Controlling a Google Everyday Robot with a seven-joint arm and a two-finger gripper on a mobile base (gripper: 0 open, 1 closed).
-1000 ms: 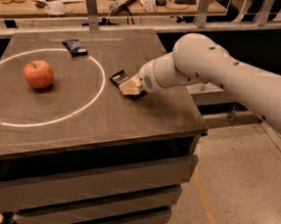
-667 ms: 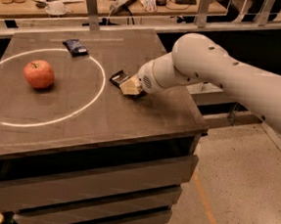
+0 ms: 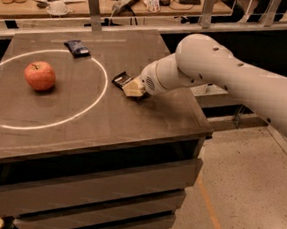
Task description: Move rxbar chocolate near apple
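— So, where is the rxbar chocolate [image 3: 120, 79]?
— On the worktop [image 3: 132, 130], just outside the white ring [image 3: 106, 80], one end poking out from the hand [image 3: 134, 88]. Grasped or not, I cannot tell.
— And the apple [image 3: 40, 75]?
— Well apart, beyond the bar from the hand.

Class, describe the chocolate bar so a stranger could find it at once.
On the dark wooden table with a white ring, look just outside the ring's right edge, at the white robot gripper. The slim black-brown bar wrapper lies there; the squarer dark blue packet sits farther back.
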